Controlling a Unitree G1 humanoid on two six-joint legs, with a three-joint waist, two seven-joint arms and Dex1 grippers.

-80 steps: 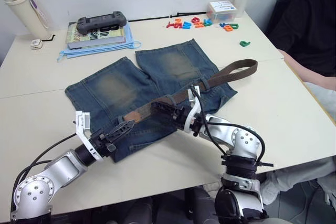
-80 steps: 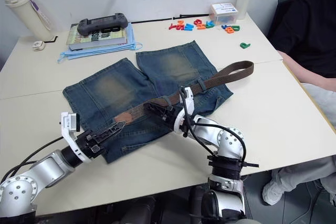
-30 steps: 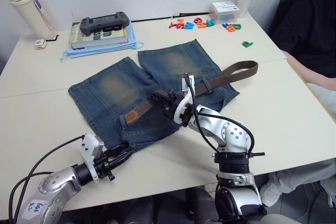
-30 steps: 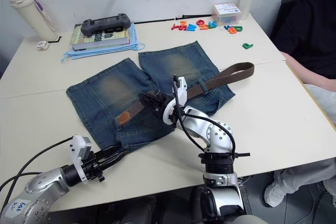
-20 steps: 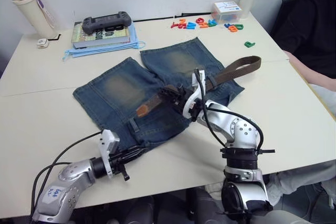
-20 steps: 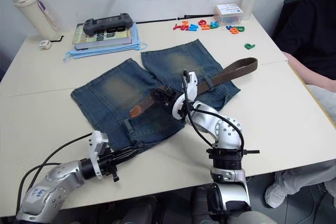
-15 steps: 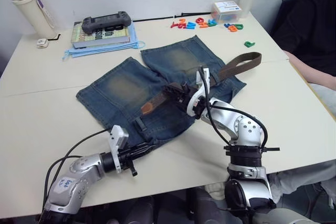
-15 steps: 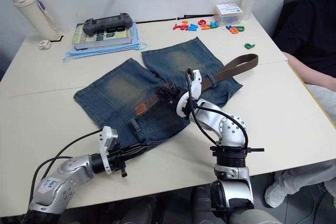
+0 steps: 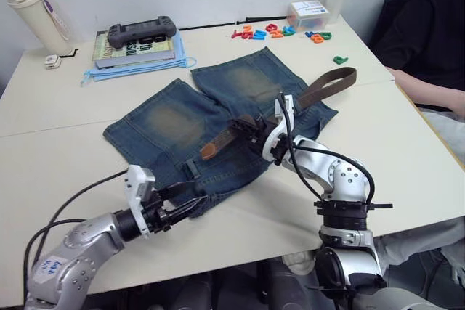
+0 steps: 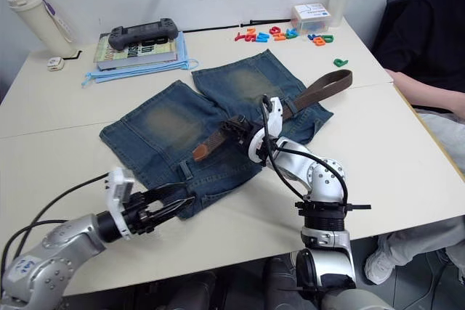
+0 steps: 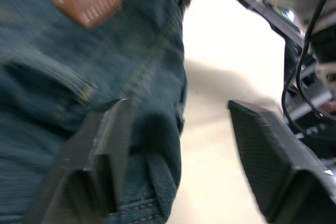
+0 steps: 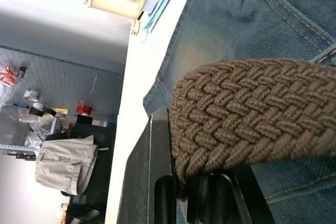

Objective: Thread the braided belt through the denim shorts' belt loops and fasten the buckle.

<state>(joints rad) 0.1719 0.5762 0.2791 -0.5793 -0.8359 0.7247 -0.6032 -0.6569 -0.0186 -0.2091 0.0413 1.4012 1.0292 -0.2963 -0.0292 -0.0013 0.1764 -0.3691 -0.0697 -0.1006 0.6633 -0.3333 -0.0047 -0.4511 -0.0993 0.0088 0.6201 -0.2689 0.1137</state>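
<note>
White table (image 9: 407,150) | shorts (image 9: 174,125) flat, waistband near edge | right gripper (image 9: 251,130) clamps belt (image 9: 320,86), feeding tan tip toward loops | left gripper (image 9: 190,207) spread at waistband, likely to steady it

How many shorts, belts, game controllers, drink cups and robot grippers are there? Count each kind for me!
denim shorts: 1
braided belt: 1
game controller: 1
drink cup: 1
grippers: 2, the left gripper and the right gripper
Total: 6
</note>
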